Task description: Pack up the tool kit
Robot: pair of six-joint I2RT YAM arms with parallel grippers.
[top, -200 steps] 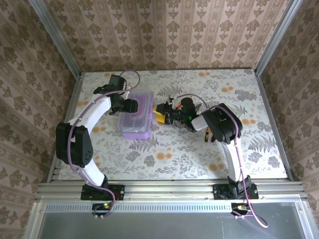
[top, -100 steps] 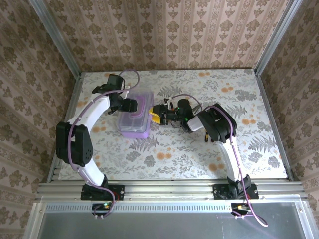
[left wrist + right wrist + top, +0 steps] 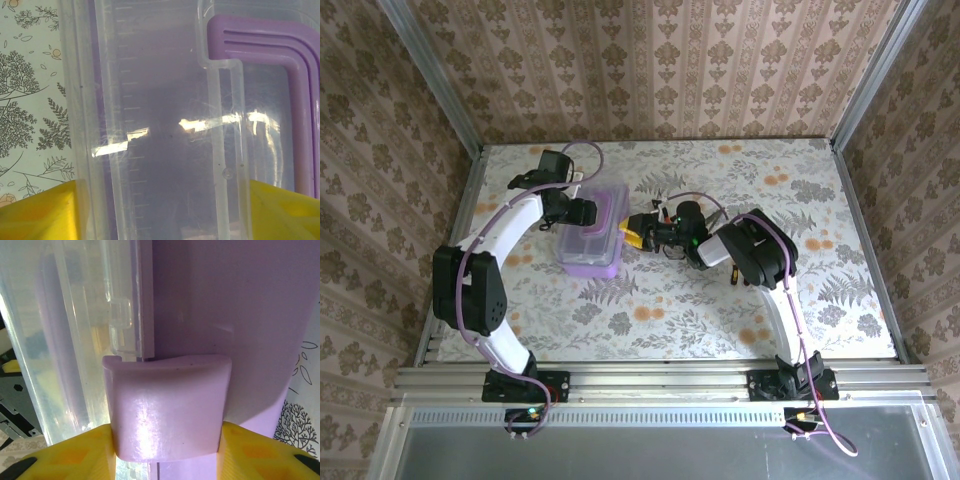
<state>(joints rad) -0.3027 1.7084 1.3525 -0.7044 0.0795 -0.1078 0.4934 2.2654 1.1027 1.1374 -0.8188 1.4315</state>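
Note:
The tool kit's lilac case [image 3: 592,240] lies lid-up on the flowered table, left of the middle. My left gripper [image 3: 582,212] is at its far left end. In the left wrist view its yellow fingers [image 3: 35,212] press on either side of a raised strip of the clear lid [image 3: 160,100], beside the purple handle [image 3: 300,100]. My right gripper [image 3: 628,232] meets the case's right side. There its yellow fingers [image 3: 75,455] touch both flanks of the lilac latch [image 3: 167,405]. Dim dark shapes show through the lid [image 3: 75,315]; no screwdriver is plain to see.
The table [image 3: 800,190] is fenced by metal posts and wallpapered walls. A small dark and orange thing [image 3: 734,273] lies partly under the right forearm. Open tabletop stretches right of and in front of the case.
My right gripper has slid left to the case's side and its jaws have narrowed onto the latch. The left arm and the case have stayed put.

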